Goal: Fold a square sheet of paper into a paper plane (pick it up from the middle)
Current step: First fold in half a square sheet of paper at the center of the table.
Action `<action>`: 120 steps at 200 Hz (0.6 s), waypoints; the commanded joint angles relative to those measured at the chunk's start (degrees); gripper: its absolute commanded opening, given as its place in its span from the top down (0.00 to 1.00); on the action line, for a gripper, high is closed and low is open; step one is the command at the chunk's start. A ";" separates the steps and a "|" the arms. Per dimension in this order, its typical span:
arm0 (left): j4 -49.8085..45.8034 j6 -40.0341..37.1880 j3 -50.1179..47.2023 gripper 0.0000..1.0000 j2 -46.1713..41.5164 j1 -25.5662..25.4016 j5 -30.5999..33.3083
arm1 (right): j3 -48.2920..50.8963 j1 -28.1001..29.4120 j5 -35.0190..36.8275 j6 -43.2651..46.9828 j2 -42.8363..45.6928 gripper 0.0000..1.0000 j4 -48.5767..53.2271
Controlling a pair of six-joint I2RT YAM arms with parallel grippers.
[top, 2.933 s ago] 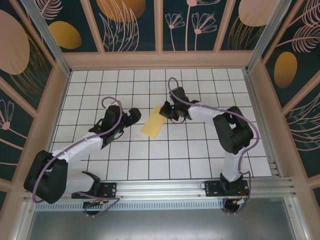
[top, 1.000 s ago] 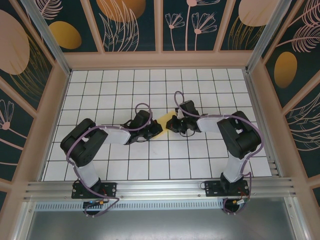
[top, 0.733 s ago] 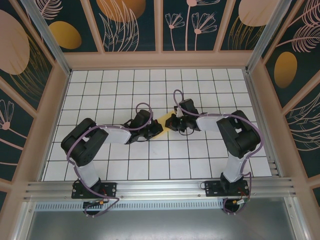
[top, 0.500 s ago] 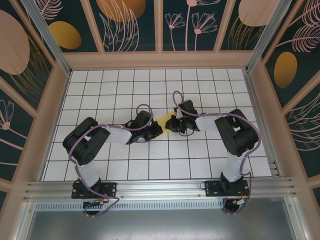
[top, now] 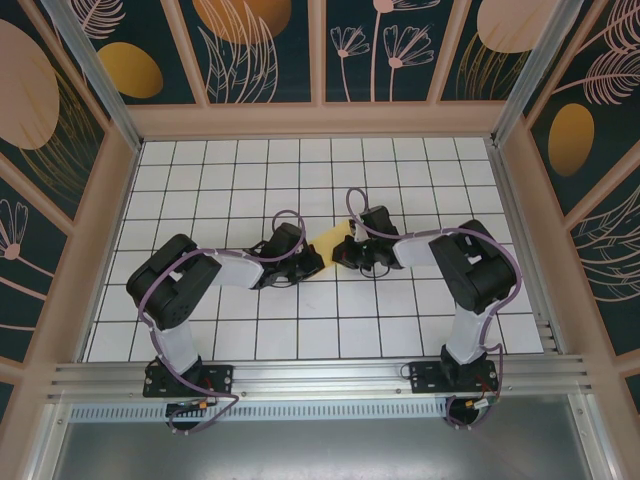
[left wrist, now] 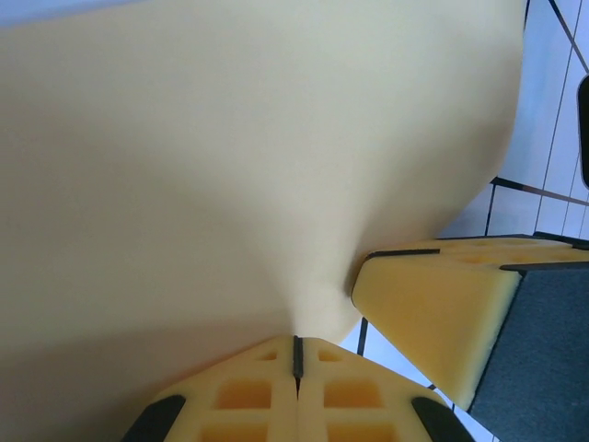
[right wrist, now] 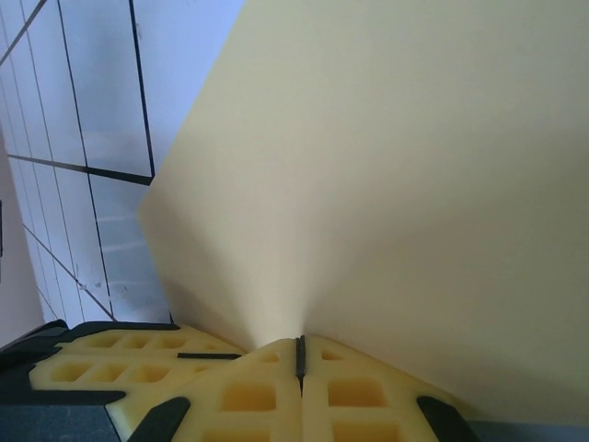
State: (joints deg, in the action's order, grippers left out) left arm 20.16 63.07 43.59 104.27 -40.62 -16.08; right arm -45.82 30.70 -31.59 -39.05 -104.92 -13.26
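Note:
The yellow sheet of paper (top: 331,237) is held off the tiled floor at the middle of the top view, and only a small patch shows between the two wrists. My left gripper (top: 318,262) comes in from the left and my right gripper (top: 340,255) from the right, tips almost touching. In the left wrist view the paper (left wrist: 230,166) spreads away from my left gripper (left wrist: 296,343), which is shut on its edge; the right gripper's fingers (left wrist: 433,313) sit just beside. The right wrist view has my right gripper (right wrist: 299,348) shut on the paper (right wrist: 414,184), left fingers (right wrist: 110,364) alongside.
The white tiled floor (top: 300,320) lies under both arms. Wooden-framed walls (top: 320,120) with leaf and oval prints close in the back and sides. An aluminium rail (top: 320,375) carrying both arm bases runs along the near edge.
Since the earliest frame the left arm has swung in and closed on the paper that the right gripper held. Over the last second both grippers have hardly moved; about as much paper shows.

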 commanded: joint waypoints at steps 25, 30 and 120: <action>-2.56 -1.28 -1.49 0.94 1.71 -0.29 0.34 | 0.51 0.81 -1.75 1.79 2.84 1.00 -0.30; -2.64 -1.28 -1.49 0.94 1.68 -0.32 0.47 | 0.34 1.43 -1.81 1.82 2.71 1.00 -0.15; -5.10 -0.67 -2.97 0.99 1.53 -0.33 2.32 | 0.38 -3.36 2.00 3.41 -1.31 1.00 2.72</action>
State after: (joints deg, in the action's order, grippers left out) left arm 20.62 63.07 43.20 104.31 -40.62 -15.84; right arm -45.50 30.85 -32.23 -37.74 -104.75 -13.08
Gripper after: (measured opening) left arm 0.069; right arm 0.056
